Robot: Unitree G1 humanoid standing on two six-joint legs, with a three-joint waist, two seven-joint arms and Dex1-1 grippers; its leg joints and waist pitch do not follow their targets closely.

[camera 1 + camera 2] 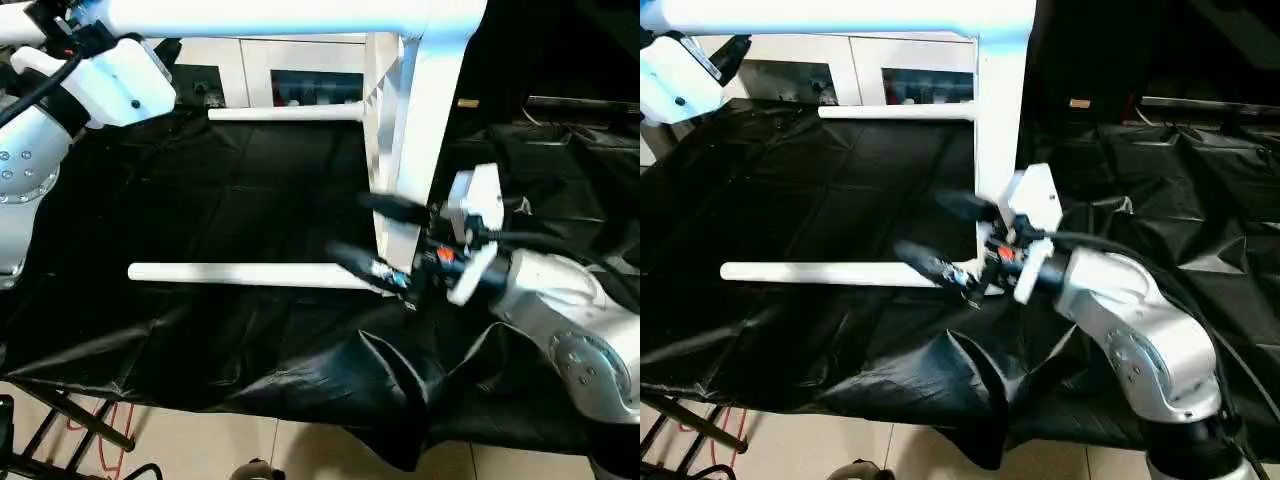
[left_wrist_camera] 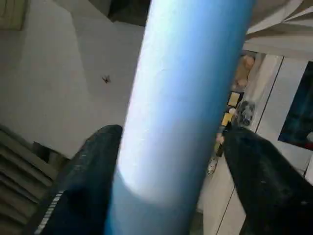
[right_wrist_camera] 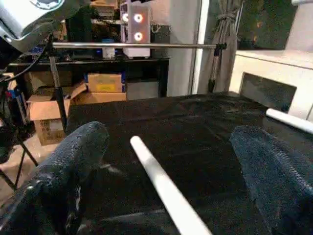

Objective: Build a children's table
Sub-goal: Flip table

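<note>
The children's table stands on its side on the black cloth, its white top [image 1: 418,150] upright with the ribbed underside facing left. Three white tubular legs point left from it: a high one [image 1: 280,15], a far one [image 1: 285,113], and a near one [image 1: 250,273] lying along the cloth. My left gripper [image 2: 171,134] is shut on the high leg [image 2: 181,98], one finger on each side. My right gripper [image 1: 372,235] is open beside the near leg's socket end. That leg [image 3: 161,186] runs between its spread fingers without touching them.
The black-draped work table [image 1: 200,340] ends in a sagging front edge close to me, with floor and a folding stand [image 1: 70,420] below. A white cabinet with glass doors [image 1: 300,70] stands behind. Cardboard boxes [image 3: 105,83] and a metal rail lie beyond the table's left end.
</note>
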